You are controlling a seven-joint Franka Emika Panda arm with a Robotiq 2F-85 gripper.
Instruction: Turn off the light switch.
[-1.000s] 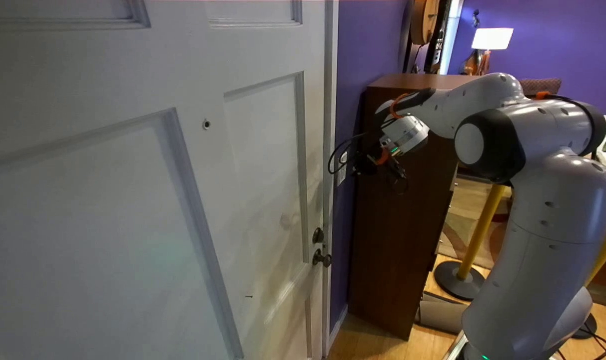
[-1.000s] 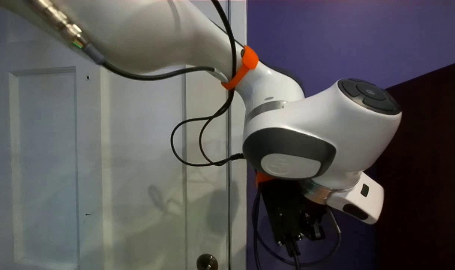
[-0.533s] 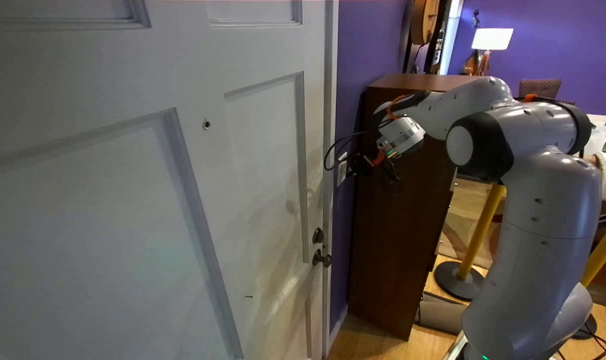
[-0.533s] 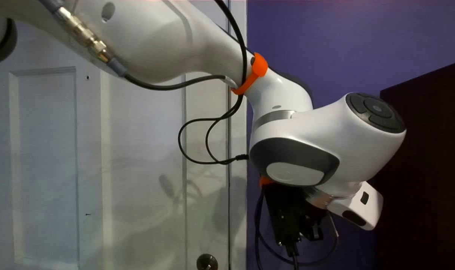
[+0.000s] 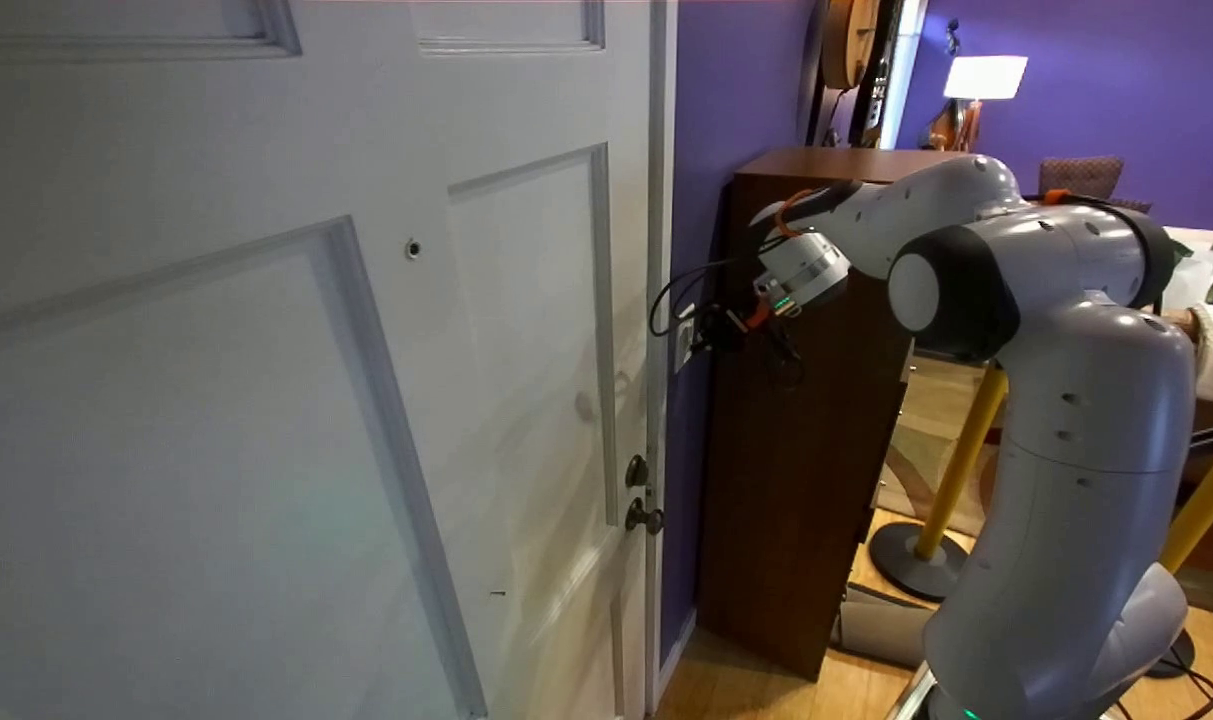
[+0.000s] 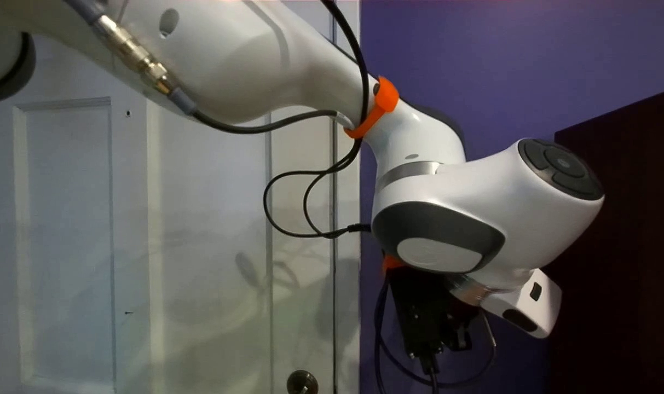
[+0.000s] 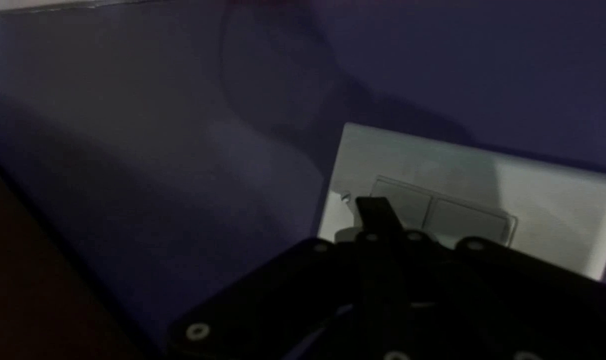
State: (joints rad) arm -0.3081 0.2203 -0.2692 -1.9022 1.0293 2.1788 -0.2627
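The light switch (image 5: 684, 346) is a white wall plate on the purple wall beside the door frame. In the wrist view the plate (image 7: 547, 200) lies tilted at lower right, with a rectangular rocker split by a line and a screw at one end. My gripper (image 7: 373, 201) is shut and empty, its black fingertips overlapping the rocker's left end and hiding part of it. In an exterior view the gripper (image 5: 702, 346) is right at the plate; whether it touches I cannot tell. In an exterior view the dark gripper body (image 6: 419, 323) shows, and the switch is hidden or out of view.
The white panelled door (image 5: 526, 300) with its dark knob (image 5: 644, 516) stands left of the switch. A tall brown cabinet (image 5: 796, 480) stands close on the right of it. Black cables (image 6: 299, 235) loop from the wrist near the door. A lit lamp (image 5: 986, 77) is at the back.
The arm has lowered slightly and moved the gripper closer to the wall plate, mostly in the first half second. Since then it has shifted only a little. The gripper's fingers show no visible change.
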